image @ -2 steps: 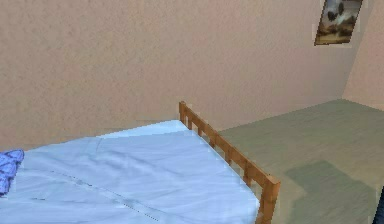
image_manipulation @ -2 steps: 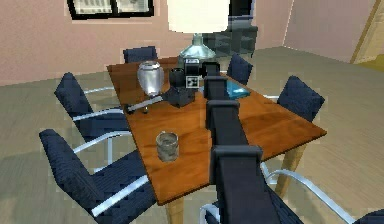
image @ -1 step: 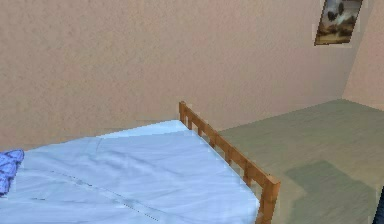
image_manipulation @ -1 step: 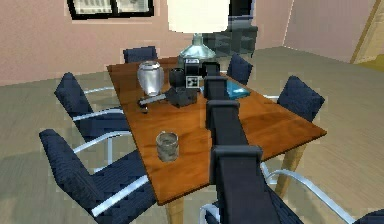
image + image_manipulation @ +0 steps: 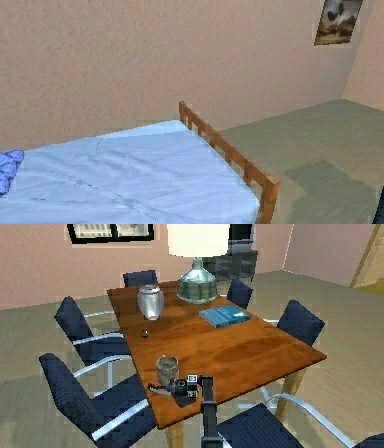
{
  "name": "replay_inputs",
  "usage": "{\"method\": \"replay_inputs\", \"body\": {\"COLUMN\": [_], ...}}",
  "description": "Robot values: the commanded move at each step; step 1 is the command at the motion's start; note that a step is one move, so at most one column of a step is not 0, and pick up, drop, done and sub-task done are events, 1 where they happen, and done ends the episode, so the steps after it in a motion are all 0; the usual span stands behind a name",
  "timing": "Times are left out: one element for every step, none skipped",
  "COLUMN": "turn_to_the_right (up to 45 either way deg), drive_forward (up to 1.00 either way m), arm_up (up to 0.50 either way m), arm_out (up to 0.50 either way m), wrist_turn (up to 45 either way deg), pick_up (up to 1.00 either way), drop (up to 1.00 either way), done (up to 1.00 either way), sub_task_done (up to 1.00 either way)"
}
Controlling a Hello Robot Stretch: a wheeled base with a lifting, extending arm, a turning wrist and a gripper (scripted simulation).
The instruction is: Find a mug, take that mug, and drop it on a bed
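Jaws sit at the near edge of the wooden table (image 5: 250, 349), on the end of the dark arm (image 5: 212, 419). Can't tell their grip state or whether they hold anything, because a greyish cup (image 5: 166, 367) stands on the wood right by them. Touching it or just beside it: can't tell either. Cup is upright near the table's near corner, too small to confirm as the mug. Farther along the table: a small dark object (image 5: 145, 332), a silver vase (image 5: 149, 300), and a lamp (image 5: 197, 282) with a grey-green base and white shade at the far end. A blue book (image 5: 225, 316) lies flat, just beside the lamp on its near side. Blue chairs ring the table: two on the arm side view's left (image 5: 78, 319) (image 5: 75, 394), two at the far end (image 5: 140, 278) (image 5: 240, 292), one on the right (image 5: 300, 321), one at the near end beside the arm (image 5: 255, 429). Dark window (image 5: 110, 231) on the far wall. Ahead of the robot, the bed (image 5: 130, 175) has a pale blue sheet and a low wooden rail (image 5: 225, 150) along its end. A darker blue pillow (image 5: 8, 170) shows at the forward view's left edge. Green carpet (image 5: 310, 150) lies past the rail, and a framed picture (image 5: 338, 20) hangs high on the wall.
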Motion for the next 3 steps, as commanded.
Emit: {"method": "replay_inputs", "body": {"turn_to_the_right": [0.0,0.0,0.0], "drive_forward": [0.00,0.00,0.00], "arm_up": [0.00,0.10,0.22], "arm_out": [0.00,0.00,0.00], "wrist_turn": [0.0,0.0,0.0], "pick_up": [1.00,0.00,0.00], "drop": [0.00,0.00,0.00], "done": [0.00,0.00,0.00], "sub_task_done": [0.00,0.00,0.00]}}
